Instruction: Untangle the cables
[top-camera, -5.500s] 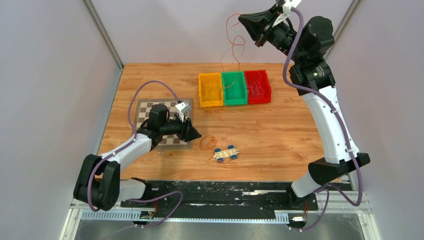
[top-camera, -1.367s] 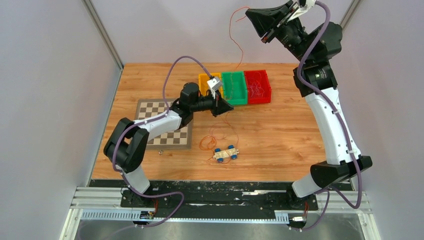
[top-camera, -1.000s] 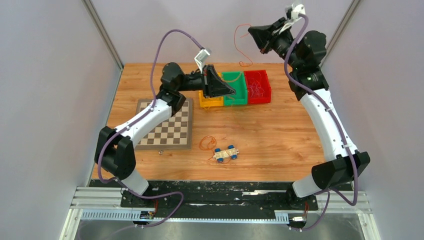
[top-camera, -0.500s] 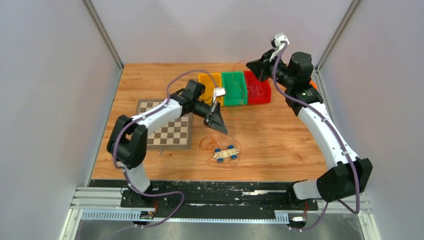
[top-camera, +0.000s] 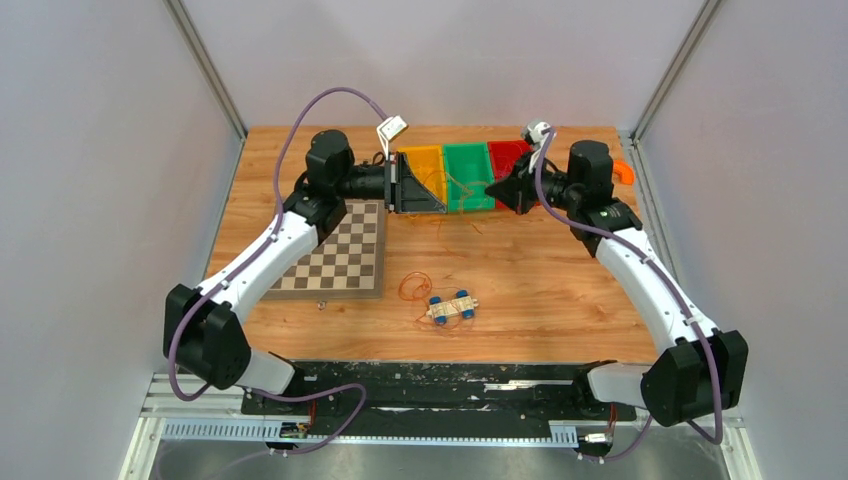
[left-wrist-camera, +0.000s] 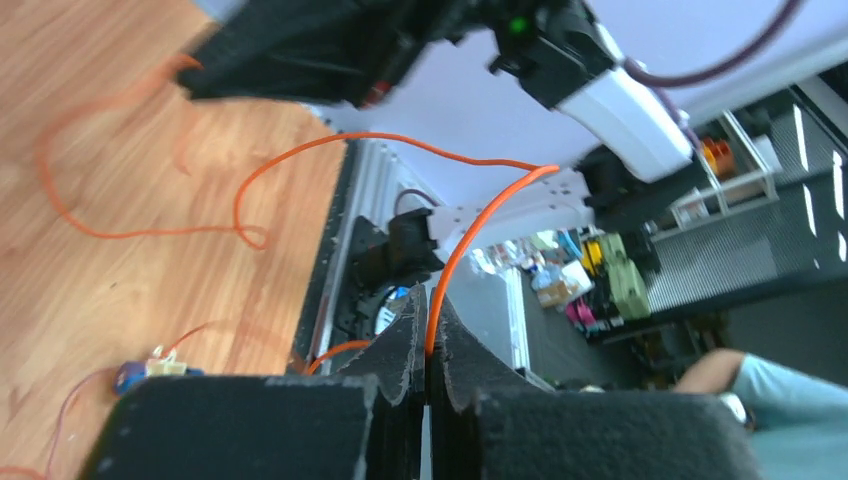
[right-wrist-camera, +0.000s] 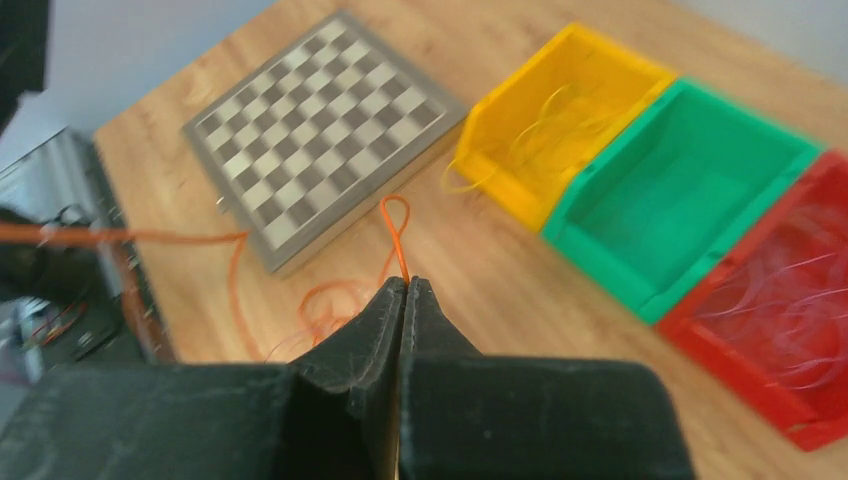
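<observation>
Both grippers pinch one thin orange cable (top-camera: 465, 191) that runs between them in front of the bins. My left gripper (top-camera: 438, 203) is over the yellow bin (top-camera: 420, 158), shut on the cable (left-wrist-camera: 470, 235), which arches up out of the jaws. Facing it from the right, my right gripper (top-camera: 489, 190) is shut on the same cable (right-wrist-camera: 396, 222), which loops just beyond its tips. More orange loops (top-camera: 412, 288) lie on the table. Thin yellow cables (right-wrist-camera: 545, 130) lie in the yellow bin (right-wrist-camera: 500, 150), and thin cables (right-wrist-camera: 795, 290) in the red bin (right-wrist-camera: 720, 325).
A green bin (top-camera: 462, 165) sits between the yellow bin and the red bin (top-camera: 505, 152). A chessboard (top-camera: 335, 255) lies at the left. A small wooden toy car (top-camera: 450, 307) with blue wheels stands beside the loose loops.
The left gripper has risen from just above the table back over the yellow bin. The right gripper has come down from high at the back to bin level, both now shut on the cable.
</observation>
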